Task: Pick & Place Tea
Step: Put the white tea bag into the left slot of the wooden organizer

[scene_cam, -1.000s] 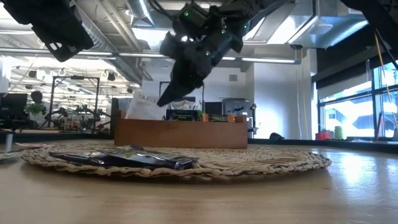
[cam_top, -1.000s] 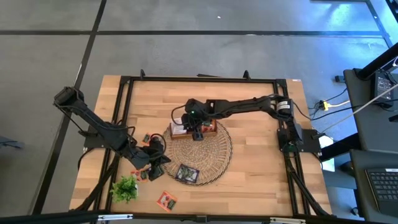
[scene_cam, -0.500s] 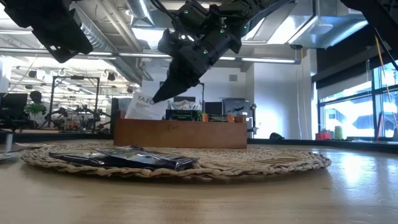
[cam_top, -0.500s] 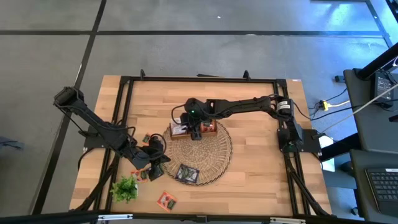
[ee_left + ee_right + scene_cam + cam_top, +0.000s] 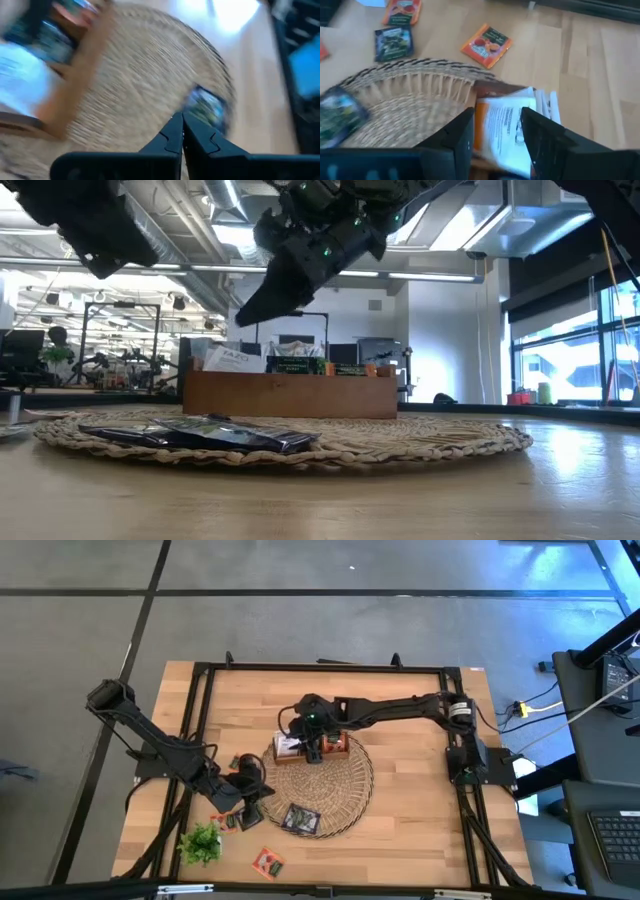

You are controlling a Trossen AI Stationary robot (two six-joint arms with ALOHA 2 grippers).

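Tea, flat white-and-orange paper sachet [image 5: 507, 127], sits in brown wooden tray [image 5: 290, 394] on round wicker mat [image 5: 345, 785]. Right claw [image 5: 495, 131] above it, open, empty. Left claw [image 5: 181, 131] shut, empty. Sachet light, bendy; pinch top edge.

Two dark jointed arms, green lights on one wrist.

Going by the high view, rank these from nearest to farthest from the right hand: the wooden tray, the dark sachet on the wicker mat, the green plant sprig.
Right hand, over the tray's left end:
1. Wooden tray, directly beneath it at the mat's far edge.
2. Dark sachet, on the mat's near side.
3. Green plant sprig, off the mat, by the table's near-left corner.
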